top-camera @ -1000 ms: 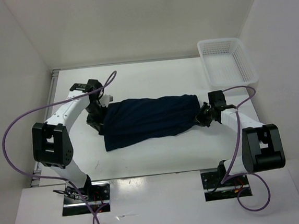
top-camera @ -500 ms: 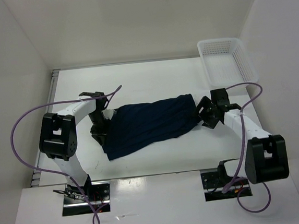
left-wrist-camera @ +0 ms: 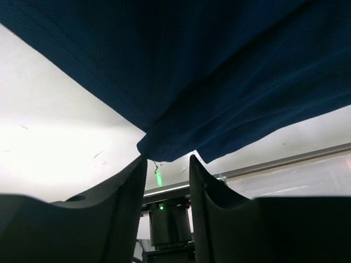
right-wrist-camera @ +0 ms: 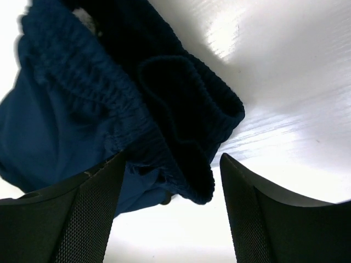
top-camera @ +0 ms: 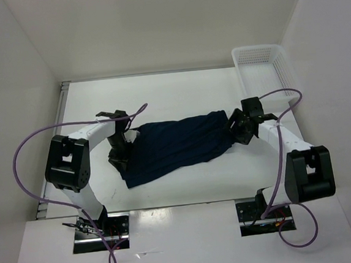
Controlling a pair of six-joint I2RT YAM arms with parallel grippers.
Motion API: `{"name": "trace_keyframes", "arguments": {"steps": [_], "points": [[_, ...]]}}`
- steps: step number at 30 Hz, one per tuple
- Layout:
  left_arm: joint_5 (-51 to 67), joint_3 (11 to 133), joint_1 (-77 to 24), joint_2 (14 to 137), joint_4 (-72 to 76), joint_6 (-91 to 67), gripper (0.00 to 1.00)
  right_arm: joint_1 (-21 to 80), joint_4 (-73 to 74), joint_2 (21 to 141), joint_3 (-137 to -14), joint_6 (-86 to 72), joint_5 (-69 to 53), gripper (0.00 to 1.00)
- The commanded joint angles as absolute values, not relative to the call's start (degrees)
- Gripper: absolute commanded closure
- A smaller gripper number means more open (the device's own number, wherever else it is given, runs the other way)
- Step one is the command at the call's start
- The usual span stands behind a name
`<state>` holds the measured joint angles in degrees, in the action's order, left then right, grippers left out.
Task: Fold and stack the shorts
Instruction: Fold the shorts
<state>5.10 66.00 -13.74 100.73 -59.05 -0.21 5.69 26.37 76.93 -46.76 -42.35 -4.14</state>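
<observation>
Left tool point(left-wrist-camera: 167, 159) is open by a hem point(left-wrist-camera: 164, 148) of the shorts, right tool point(right-wrist-camera: 173, 159) by the waistband point(right-wrist-camera: 123, 123); get them taut, level over the table point(top-camera: 178, 94).

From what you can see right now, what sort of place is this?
Probably a robot test cell in a laboratory: plain white walls enclose a white table, the left arm and right arm are bolted at its near edge, with navy shorts and a mesh basket on it.

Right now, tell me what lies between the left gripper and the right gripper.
The shorts fill that stretch, one end at the left gripper, the waistband end at the right gripper. The top external view shows it.
</observation>
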Motion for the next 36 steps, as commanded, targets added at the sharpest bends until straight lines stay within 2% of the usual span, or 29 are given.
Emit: {"name": "trace_keyframes", "arguments": {"steps": [1, 2, 3, 5, 7, 9, 10, 12, 13, 17, 19, 23, 27, 31, 34, 35, 36], "points": [[4.2, 64.8, -14.1, 101.8, -56.3, 0.0, 0.54, 6.1, 22.5, 79.1, -49.0, -41.1, -5.3, 0.25], [4.2, 64.2, -14.1, 101.8, -56.3, 0.0, 0.54, 6.1, 22.5, 79.7, -49.0, -41.1, -5.8, 0.25], [4.2, 64.2, -14.6, 102.5, -55.5, 0.0, 0.53, 6.1, 21.6, 80.3, -49.6, -40.4, -8.0, 0.42], [4.2, 63.6, -14.6, 103.0, -54.8, 0.0, 0.53, 6.1, 21.1, 81.0, -49.6, -40.4, -9.3, 0.62], [5.0, 63.5, -14.6, 103.5, -53.5, 0.0, 0.53, 6.1, 21.1, 81.0, -49.6, -40.4, -10.0, 0.80], [6.0, 62.9, -15.1, 104.6, -53.5, 0.0, 0.54, 6.1, 21.6, 80.5, -49.6, -40.4, -10.0, 0.90], [7.2, 62.4, -15.1, 104.6, -53.5, 0.0, 0.57, 6.1, 21.6, 80.5, -49.6, -40.4, -10.5, 1.00], [7.7, 62.4, -15.1, 105.7, -53.0, 0.0, 0.64, 6.1, 23.3, 79.1, -49.0, -39.9, -10.5, 1.00], [8.5, 62.4, -15.1, 105.7, -53.0, 0.0, 0.75, 6.1, 23.9, 79.1, -49.0, -39.9, -10.5, 1.00], [9.6, 62.4, -15.1, 106.3, -53.0, 0.0, 0.95, 4.0, 28.9, 74.4, -49.7, -39.4, -10.5, 1.00], [9.6, 63.9, -15.1, 105.5, -54.7, 0.0, 0.99, 2.6, 31.4, 72.5, -50.2, -39.4, -11.1, 1.00], [9.6, 68.5, -15.1, 100.6, -61.8, 0.0, 1.00, -3.1, 36.5, 67.0, -50.7, -39.4, -12.6, 1.00], [12.5, 72.2, -15.1, 99.4, -67.1, 0.0, 1.00, -5.3, 34.8, 66.4, -48.3, -42.2, -13.3, 1.00], [14.1, 71.6, -15.6, 101.5, -67.1, 0.0, 0.97, -5.8, 31.5, 70.0, -44.0, -43.9, -14.9, 1.00], [15.7, 70.1, -16.9, 102.2, -67.1, 0.0, 0.89, -5.8, 30.9, 70.1, -41.3, -46.1, -12.8, 1.00], [15.7, 69.0, -16.9, 102.2, -67.1, 0.0, 0.87, -5.8, 30.9, 69.5, -40.7, -48.1, -12.1, 0.93], [15.7, 68.3, -17.4, 102.2, -66.3, 0.0, 0.79, -5.8, 30.9, 68.8, -40.2, -49.0, -10.6, 0.62]]}}
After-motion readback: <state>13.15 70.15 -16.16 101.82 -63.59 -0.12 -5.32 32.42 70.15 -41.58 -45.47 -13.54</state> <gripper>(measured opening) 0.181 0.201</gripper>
